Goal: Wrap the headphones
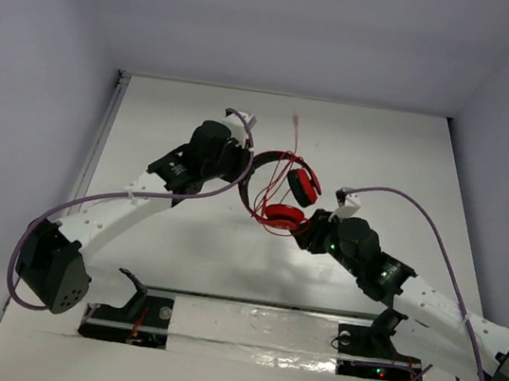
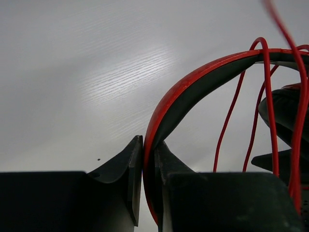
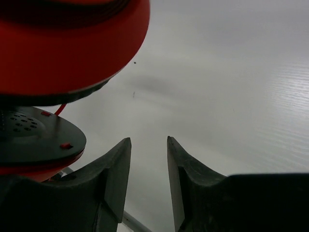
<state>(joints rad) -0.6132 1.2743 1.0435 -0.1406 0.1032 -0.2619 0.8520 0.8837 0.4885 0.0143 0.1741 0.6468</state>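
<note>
Mid-frame in the top view, red headphones [image 1: 280, 192] sit between both arms over the white bench [image 1: 385, 153], with the thin red cable [image 2: 269, 96] looped across. The left tool [image 2: 148, 147] pinches the black-and-red headband [image 2: 193, 82]. The right tool [image 3: 148, 145], spread and empty, sits beside an ear cup [image 3: 67, 43].

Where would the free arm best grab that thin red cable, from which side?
The cable, probably at its tail beyond the headband: a single strand, clear of the loops by the ear cups. The open right gripper could drop from above, while the left gripper clamps the headband.
</note>
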